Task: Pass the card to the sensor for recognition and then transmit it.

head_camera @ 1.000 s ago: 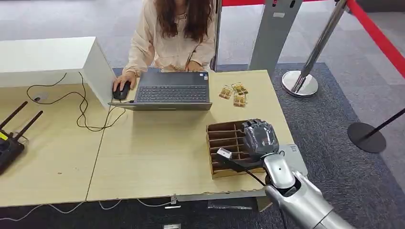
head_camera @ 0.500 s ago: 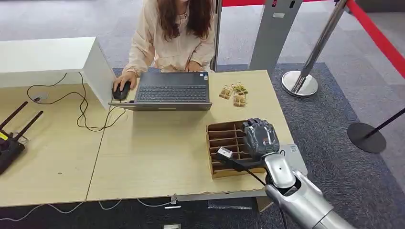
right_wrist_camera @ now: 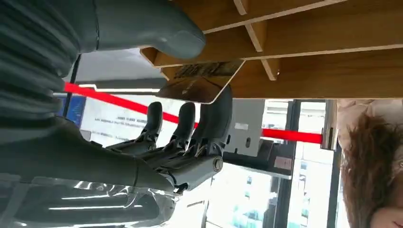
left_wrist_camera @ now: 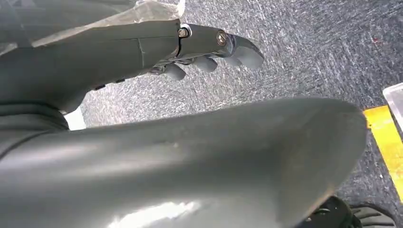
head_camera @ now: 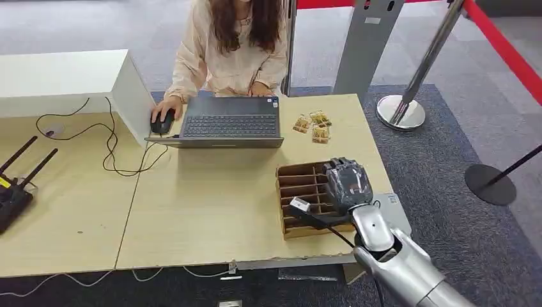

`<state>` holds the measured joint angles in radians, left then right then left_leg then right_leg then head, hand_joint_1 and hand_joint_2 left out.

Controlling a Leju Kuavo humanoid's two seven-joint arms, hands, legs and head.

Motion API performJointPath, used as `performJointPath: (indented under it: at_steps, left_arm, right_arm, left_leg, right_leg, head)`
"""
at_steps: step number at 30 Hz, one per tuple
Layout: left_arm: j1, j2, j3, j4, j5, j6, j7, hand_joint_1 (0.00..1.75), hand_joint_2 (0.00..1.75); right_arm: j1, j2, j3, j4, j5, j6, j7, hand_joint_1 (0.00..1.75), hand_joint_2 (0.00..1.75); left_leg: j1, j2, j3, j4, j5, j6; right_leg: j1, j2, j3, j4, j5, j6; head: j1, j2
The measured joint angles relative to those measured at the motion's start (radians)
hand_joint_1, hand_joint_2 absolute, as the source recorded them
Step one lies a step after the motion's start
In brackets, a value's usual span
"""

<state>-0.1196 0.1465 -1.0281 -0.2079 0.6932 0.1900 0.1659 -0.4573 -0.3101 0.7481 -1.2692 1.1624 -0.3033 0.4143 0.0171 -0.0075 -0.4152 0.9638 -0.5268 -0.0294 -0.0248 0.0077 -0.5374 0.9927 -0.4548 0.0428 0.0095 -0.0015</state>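
Landmark: wooden divider box (head_camera: 300, 192), slotted, standing on the pale table (head_camera: 211, 204) at its edge nearest the robot's right arm.
Right hand (head_camera: 347, 184): over the right side of the box, turned on its side; in the right wrist view the thumb (right_wrist_camera: 157, 28) and a dark finger (right_wrist_camera: 216, 118) pinch the card.
Card (right_wrist_camera: 202, 80): brown and glossy, held by the right hand just at the box's slotted face, touching or almost touching a divider; which slot cannot be told.
Left hand (left_wrist_camera: 209, 47): well away from the box, hanging over grey carpet (left_wrist_camera: 309, 52); fingers slightly curled with nothing between them.
Sensor pad (head_camera: 391, 203): grey, flat, just beside the box on the arm's side, partly hidden by the forearm.
Loose cards (head_camera: 313, 125): small cluster on the table beyond the box.
Laptop (head_camera: 230, 120): open, beyond the box towards the person.
Person (head_camera: 230, 45): seated behind the laptop, one hand on a dark mouse (head_camera: 163, 121).
Router (head_camera: 13, 192): black, with antennas, far from the box at the table's opposite end.
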Motion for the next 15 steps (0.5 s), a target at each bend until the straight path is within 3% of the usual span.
performJointPath:
  at_steps: [9,11,15]
  left_arm:
    - [0.0,-0.003,0.006,0.0,0.01,0.0,-0.006,0.0,0.0]
    - [0.0,-0.003,0.006,0.0,0.01,0.0,-0.006,0.0,0.0]
    - [0.0,-0.004,0.007,0.0,0.015,-0.004,-0.024,0.0,0.0]
  right_arm:
    - [-0.001,0.016,0.008,0.0,0.013,0.0,-0.004,0.75,1.75]
    - [-0.001,0.019,0.01,0.0,0.016,0.0,-0.004,0.65,1.75]
    - [-0.004,0.023,0.016,0.001,0.036,0.012,-0.005,0.66,1.75]
  left_leg:
    - [0.0,0.0,0.0,0.0,0.0,0.0]
    - [0.0,0.0,0.0,0.0,0.0,0.0]
    - [0.0,0.0,0.0,0.0,0.0,0.0]
  right_leg:
    - [0.0,0.0,0.0,0.0,0.0,0.0]
    - [0.0,0.0,0.0,0.0,0.0,0.0]
    - [0.0,0.0,0.0,0.0,0.0,0.0]
  head:
    - [0.0,0.0]
    - [0.0,0.0]
    - [0.0,0.0]
